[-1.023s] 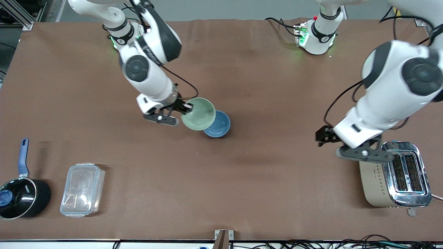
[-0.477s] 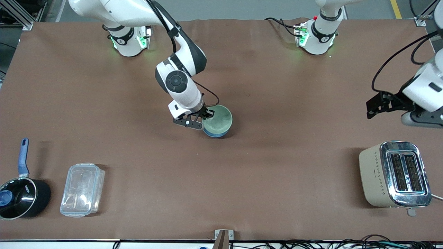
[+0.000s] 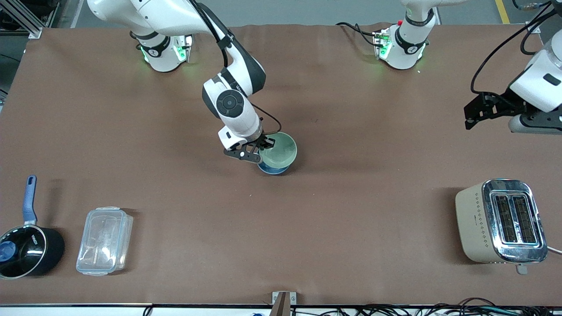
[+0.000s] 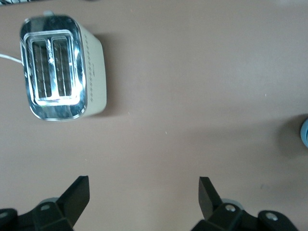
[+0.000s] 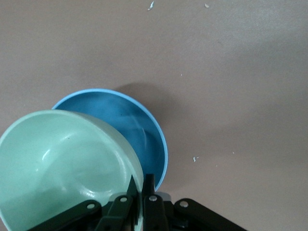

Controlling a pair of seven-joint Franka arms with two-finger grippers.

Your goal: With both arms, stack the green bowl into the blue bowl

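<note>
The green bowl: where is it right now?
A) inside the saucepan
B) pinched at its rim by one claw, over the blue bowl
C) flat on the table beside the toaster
B: the right claw grips the green bowl by its rim, tilted above the blue bowl.

Near mid-bench (image 3: 351, 228): blue bowl (image 3: 273, 168), taken as landmark. Directly over it, tilted and partly inside: green bowl (image 3: 279, 149), rim clamped by right pincer (image 3: 262, 149). Nearer the front camera than the blue bowl, toward the right arm's end: plastic container (image 3: 104, 240), with saucepan (image 3: 27, 248) just beside it, closer still to that end. Nearer the camera toward the left arm's end: toaster (image 3: 500, 220). Above the bench at that same end, well apart from the blue bowl: left pincer (image 4: 143, 201), spread wide, waiting.
</note>
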